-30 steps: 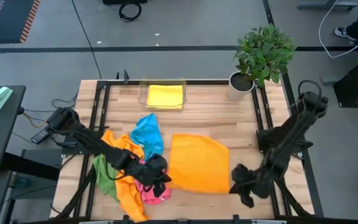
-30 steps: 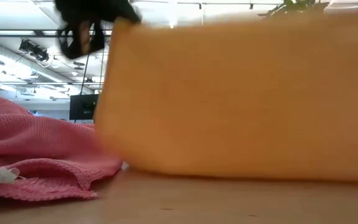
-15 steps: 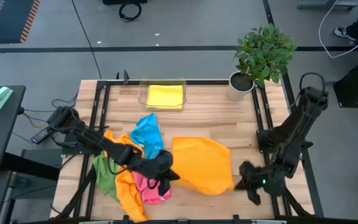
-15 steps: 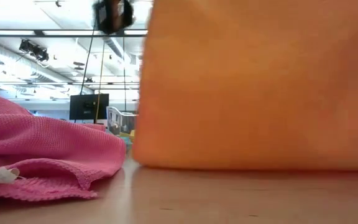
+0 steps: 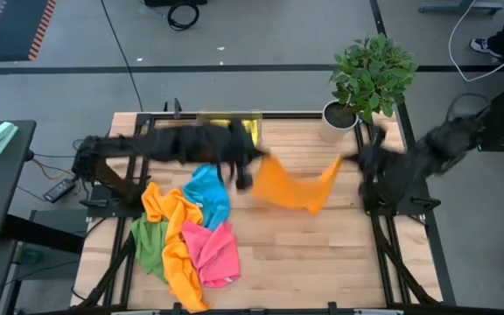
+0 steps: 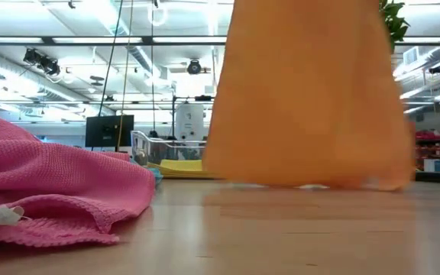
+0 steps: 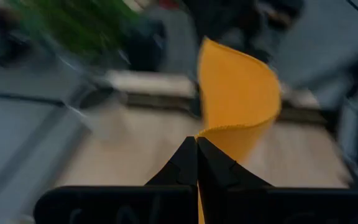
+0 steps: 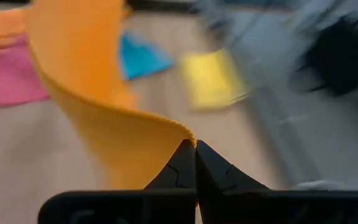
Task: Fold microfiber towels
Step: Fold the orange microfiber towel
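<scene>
I see the orange towel lifted off the worktop, hanging between the two arms over its far half and sagging in the middle. My left pincer is pressed together on the towel's left corner, near the tray; my left wrist view shows the fingers meeting on the fabric edge. My right pincer is likewise pinching the right corner, just in front of the plant. In the low view the towel's bottom hem hangs just above the wood. A heap of other towels lies on the worktop's left side: blue, orange, green and pink. A yellow towel lies in the tray.
</scene>
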Motion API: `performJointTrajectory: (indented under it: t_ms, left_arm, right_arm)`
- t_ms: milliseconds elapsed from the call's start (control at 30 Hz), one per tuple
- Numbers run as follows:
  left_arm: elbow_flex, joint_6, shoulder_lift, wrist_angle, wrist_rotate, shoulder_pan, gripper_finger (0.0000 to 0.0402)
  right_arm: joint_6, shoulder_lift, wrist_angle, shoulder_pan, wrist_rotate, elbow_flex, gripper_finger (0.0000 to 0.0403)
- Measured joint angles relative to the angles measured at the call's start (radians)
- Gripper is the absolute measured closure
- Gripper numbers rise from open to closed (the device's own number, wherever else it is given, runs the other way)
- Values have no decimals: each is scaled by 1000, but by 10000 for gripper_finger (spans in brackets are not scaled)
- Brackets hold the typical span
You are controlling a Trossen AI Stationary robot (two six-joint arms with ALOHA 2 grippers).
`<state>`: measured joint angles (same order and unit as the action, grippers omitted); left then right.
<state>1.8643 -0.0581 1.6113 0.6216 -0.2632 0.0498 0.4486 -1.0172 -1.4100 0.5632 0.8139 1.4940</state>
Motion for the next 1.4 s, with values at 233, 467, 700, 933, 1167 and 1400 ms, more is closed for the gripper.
performJointTrajectory:
  t_ms: [233,467,700,933,1167,1400]
  left_arm:
    - [144,-12,-2,67,135,-142,398]
    - [129,-121,68,376,147,-17,398]
    - [-291,-384,124,38,90,304,398]
    - [-753,-929,154,-621,31,511,398]
    - [-804,-1052,147,-669,-78,513,398]
    - [-721,-846,147,-667,-57,367,398]
  right_arm:
    - [-310,-27,28,-193,-56,249,403]
    - [-30,-70,6,-104,-356,38,403]
    - [456,-82,568,247,-500,-568,403]
    - [869,-280,1331,503,-322,-839,403]
    - [990,-385,1185,499,-444,-747,403]
    - [1163,-295,899,522,-516,-716,403]
